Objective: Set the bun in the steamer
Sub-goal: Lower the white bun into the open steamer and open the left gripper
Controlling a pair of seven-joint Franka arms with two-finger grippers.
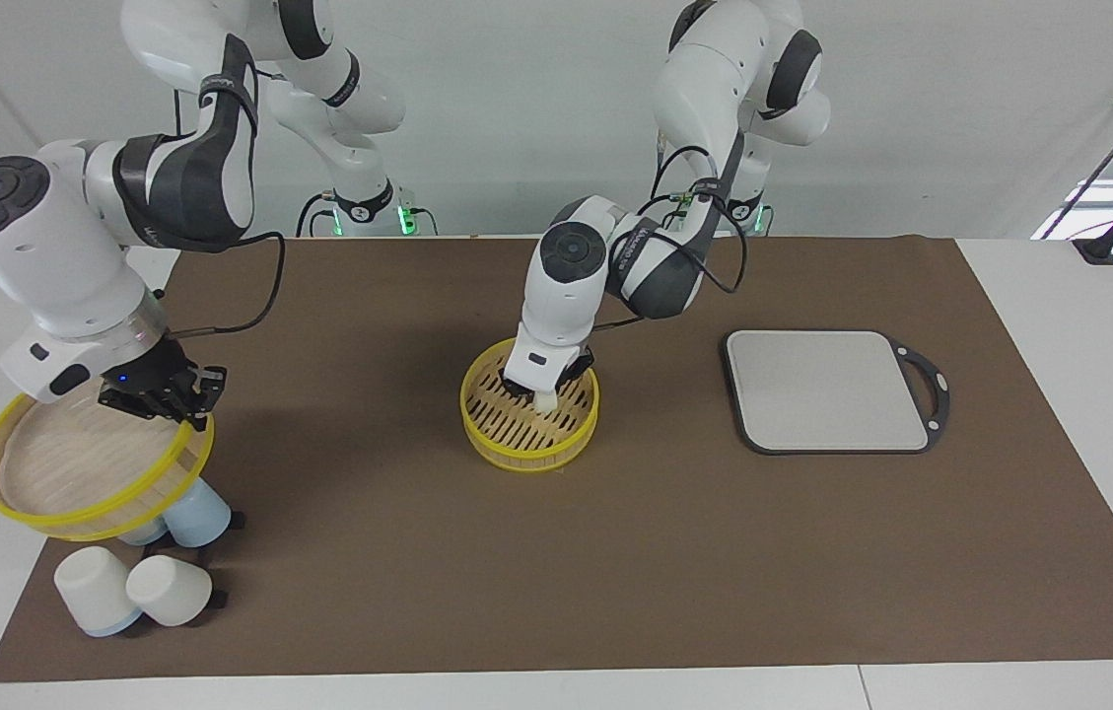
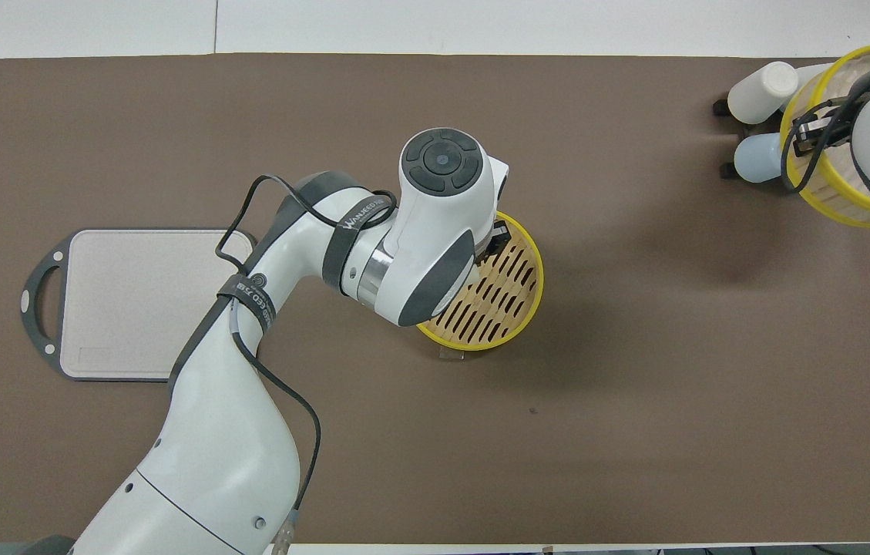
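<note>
**Bun over the basket, release pending**

Left tool [image 1: 544, 391] clamped on the bun [image 1: 546, 401], low over the steamer [image 1: 528, 406] floor at mid-worktop. Risks, as judged: soft dough sticking to a finger on release; a roll against the yellow rim; a drop from too high denting the lump. Rounded, cream-white, pliable-looking dough; pale slatted bamboo underneath. Right tool [image 1: 183, 402] pinched on the rim of the lid [image 1: 83, 473], held tilted above the upturned cups [image 1: 137, 584].
</note>
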